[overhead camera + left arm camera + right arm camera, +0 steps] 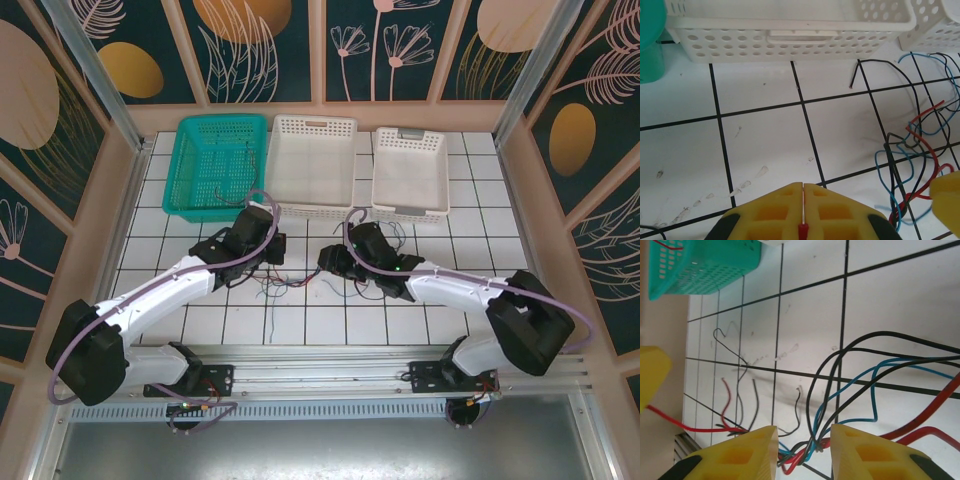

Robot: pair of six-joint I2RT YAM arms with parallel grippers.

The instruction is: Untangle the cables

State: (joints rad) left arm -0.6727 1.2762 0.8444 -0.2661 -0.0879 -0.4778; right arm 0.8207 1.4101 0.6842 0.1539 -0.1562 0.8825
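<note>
Along the 12 o'clock edge of the tiled table (480, 200) sit three holey plastic baskets: a teal mesh basket (215, 165) at 11 with a bit of red wire (665, 246) in it, then a big white basket (315, 123) and a smaller white basket (410, 212). The cables (295, 283), skinny red, blue and black ones, lie knotted mid-table between the arms. The left gripper (803, 186) has its yellow pads pinched on a red cable (802, 231), and the right gripper (805, 432) is partly open and closing around the knot.

The cables (297, 283) lie in a thin, loose tangle between the left gripper (273, 254) and the right gripper (330, 263), just nearward of both jaws. Strands seem to reach each, though faintly.
</note>
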